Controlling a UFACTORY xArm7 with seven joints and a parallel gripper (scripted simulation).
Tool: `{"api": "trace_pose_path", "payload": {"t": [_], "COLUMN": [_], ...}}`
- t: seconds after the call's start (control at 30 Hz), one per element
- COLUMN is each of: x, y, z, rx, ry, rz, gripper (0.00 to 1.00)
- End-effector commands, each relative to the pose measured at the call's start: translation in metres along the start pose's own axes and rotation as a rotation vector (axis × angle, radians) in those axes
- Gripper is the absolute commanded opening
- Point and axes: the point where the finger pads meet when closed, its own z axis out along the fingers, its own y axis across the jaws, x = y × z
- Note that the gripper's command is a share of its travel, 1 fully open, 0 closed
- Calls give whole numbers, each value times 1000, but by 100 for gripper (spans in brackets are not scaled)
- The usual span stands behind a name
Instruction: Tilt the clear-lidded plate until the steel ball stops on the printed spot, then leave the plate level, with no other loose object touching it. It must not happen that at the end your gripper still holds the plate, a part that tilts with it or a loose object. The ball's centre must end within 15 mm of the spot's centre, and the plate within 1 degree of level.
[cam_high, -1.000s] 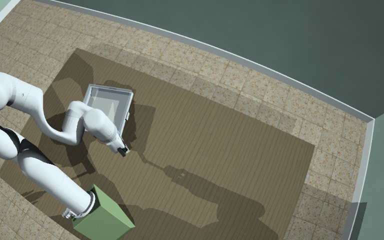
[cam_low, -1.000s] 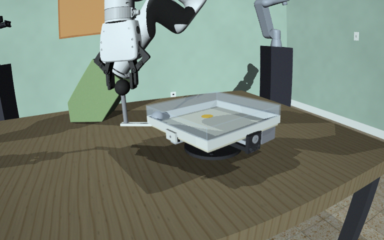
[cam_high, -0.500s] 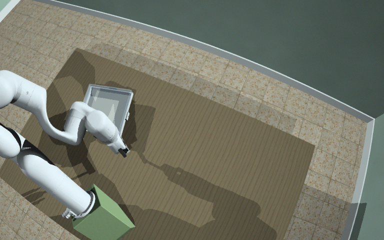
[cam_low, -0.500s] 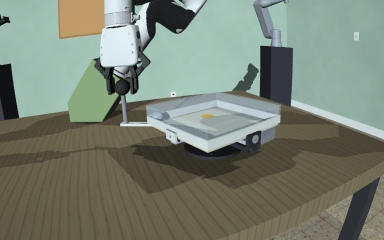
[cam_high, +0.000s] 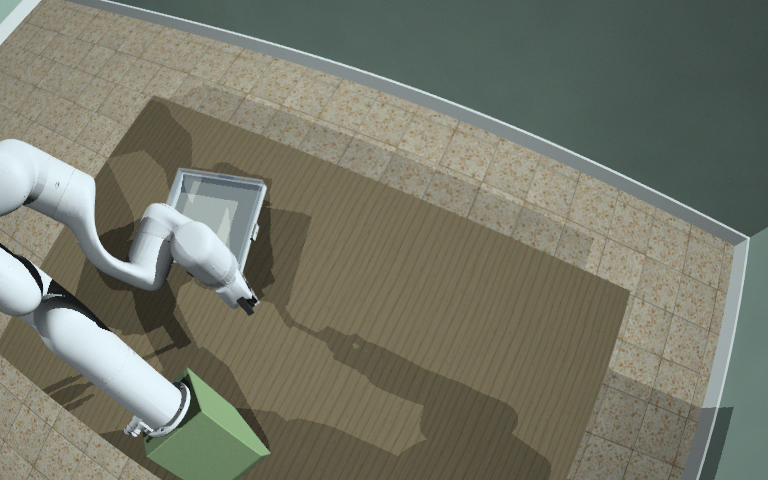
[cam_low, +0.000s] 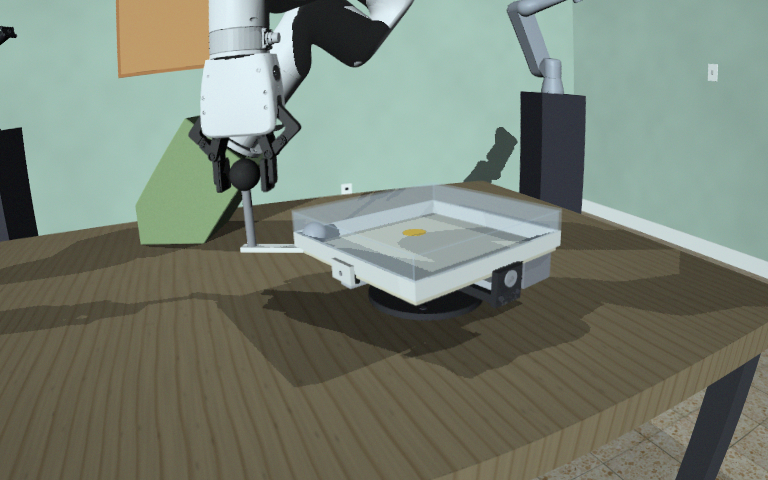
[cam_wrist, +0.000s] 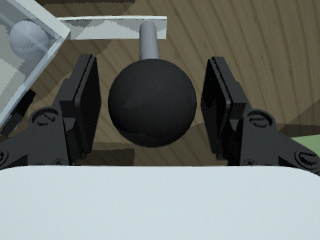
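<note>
In wrist view, I am seeing the open claw (cam_high: 249, 306) (cam_low: 245, 185) (cam_wrist: 151, 79) straddling the black knob (cam_low: 244, 174) (cam_wrist: 152, 103), the clear-lidded plate (cam_high: 259, 206) (cam_low: 417, 292) (cam_wrist: 35, 75) lying toward ten o'clock.

Green walls (cam_low: 640, 130) stand around a brown wood table (cam_high: 453, 254) (cam_low: 226, 367) (cam_wrist: 280, 65) on a speckled tile floor (cam_high: 430, 135) (cam_low: 628, 447). Dark shadows lie on the wood.
</note>
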Motion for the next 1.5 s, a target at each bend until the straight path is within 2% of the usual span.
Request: {"api": "trace_pose_path", "payload": {"t": [0.0,0.3,0.33,1.47], "x": [1,1,1,1], "y": [0,0,0,0], "z": [-1,-1,-1,-1], "rx": [0,0,0,0], "ry": [4,4,4,4], "rz": [1,1,1,1], "gripper": [61,61,0,0]}}
